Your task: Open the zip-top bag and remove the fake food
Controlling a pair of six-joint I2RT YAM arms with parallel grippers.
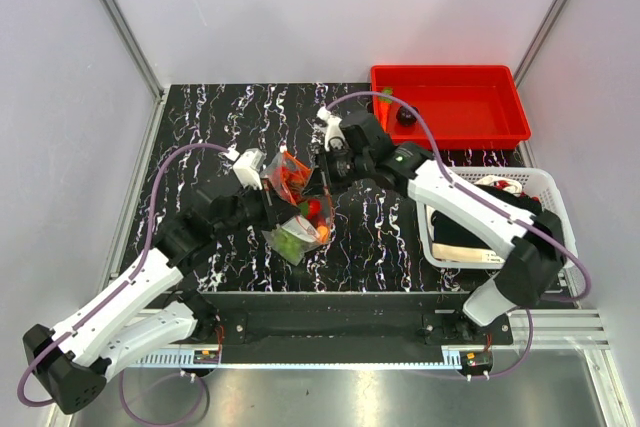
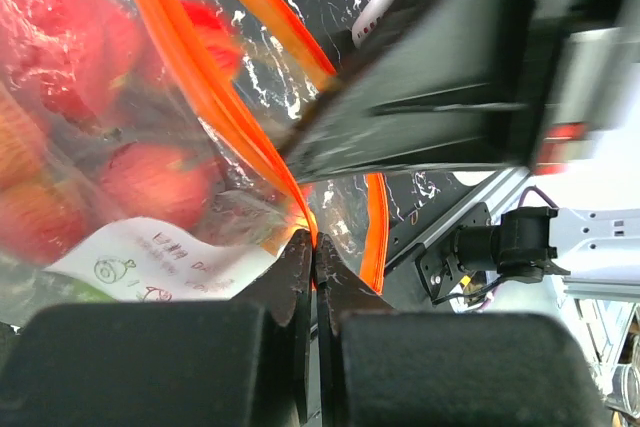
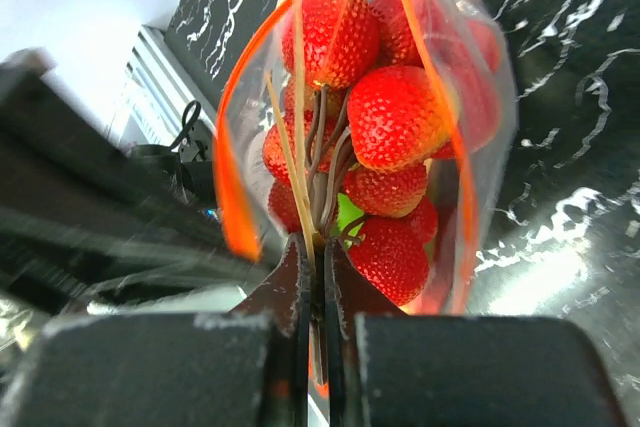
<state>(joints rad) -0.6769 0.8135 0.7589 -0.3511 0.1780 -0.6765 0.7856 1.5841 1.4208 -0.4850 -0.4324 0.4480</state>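
Pinching the orange zip strip (image 2: 200, 87) of the small clear plastic bag (image 1: 290, 187) mid-table, the left gripper (image 2: 312, 247) is holding its mouth agape; the right gripper (image 3: 318, 252) is apparently clamping stems of the red plastic strawberries (image 3: 395, 117), none out yet.

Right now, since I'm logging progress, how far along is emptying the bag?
Done: the zip-top bag is open, its orange mouth gaping; a dark round piece already lies in the red bin. In hand: the left gripper pinches the bag's zip edge, and the right gripper is shut on the stems of the strawberry cluster inside. Left: lifting that out, plus the green bits.
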